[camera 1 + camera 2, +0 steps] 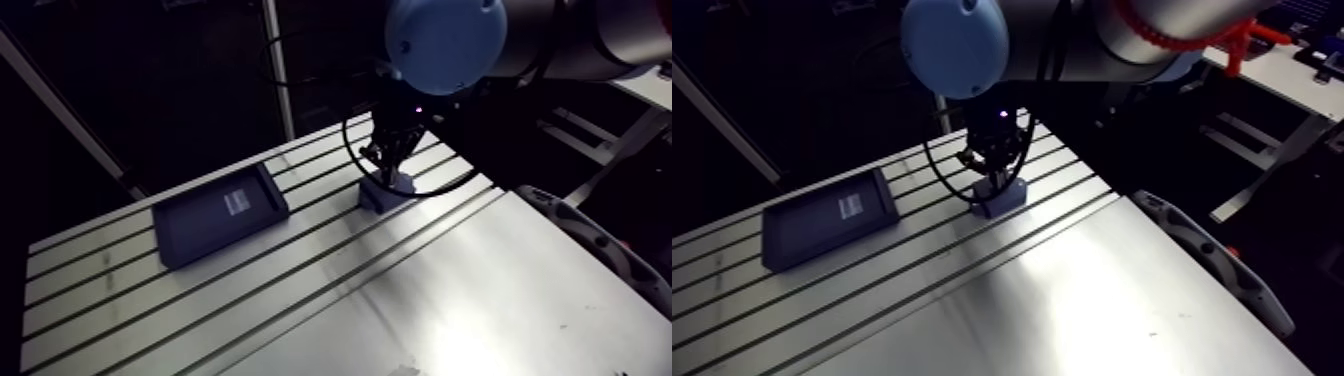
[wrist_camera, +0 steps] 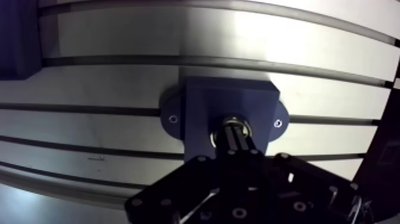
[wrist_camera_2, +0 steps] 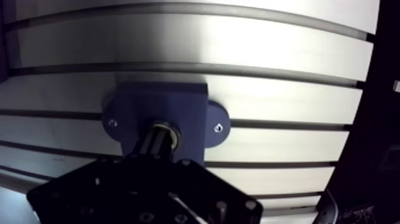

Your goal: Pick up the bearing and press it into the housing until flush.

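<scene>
One unreadable label (image 1: 238,201) on tray (image 1: 190,236); end effector (image 2: 236,133) at housing (image 2: 229,100)

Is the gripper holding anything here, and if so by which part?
Nothing looks held. The gripper is shut, its tips down on the bearing, which sits in the blue housing; no hold around its rim shows.

Dark blue block housing with two side flanges (image 2: 229,101) stands on slotted aluminium table (image 1: 400,290), toward far edge. Metal ring bearing (image 2: 245,127) sits in housing top bore. Black two-finger gripper (image 2: 235,136) directly above, tips at bearing. Dark flat rectangular tray (image 1: 220,215) on table, left of housing in arm view, well apart.
</scene>
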Available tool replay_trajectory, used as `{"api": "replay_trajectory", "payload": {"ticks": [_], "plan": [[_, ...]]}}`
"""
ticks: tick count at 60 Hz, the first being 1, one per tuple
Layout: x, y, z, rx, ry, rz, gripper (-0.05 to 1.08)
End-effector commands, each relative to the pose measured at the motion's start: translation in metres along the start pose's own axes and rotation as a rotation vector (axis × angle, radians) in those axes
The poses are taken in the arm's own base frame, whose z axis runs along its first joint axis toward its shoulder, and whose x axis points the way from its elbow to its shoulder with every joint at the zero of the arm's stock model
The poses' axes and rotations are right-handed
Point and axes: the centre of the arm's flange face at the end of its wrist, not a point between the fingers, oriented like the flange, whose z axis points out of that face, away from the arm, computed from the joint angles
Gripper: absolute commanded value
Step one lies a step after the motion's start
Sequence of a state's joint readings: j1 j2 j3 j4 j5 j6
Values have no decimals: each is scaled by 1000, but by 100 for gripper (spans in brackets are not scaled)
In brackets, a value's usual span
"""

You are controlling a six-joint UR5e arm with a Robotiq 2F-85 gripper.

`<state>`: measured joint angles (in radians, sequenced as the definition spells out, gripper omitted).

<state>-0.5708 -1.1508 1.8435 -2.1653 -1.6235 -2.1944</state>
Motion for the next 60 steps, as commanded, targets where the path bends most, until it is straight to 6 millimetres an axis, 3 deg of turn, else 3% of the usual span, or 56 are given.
{"api": "replay_trajectory", "payload": {"ticks": [1,60], "plan": [[0,0,0,-1,0,0,107],[-3,-2,2,1,-4,-13,107]]}}
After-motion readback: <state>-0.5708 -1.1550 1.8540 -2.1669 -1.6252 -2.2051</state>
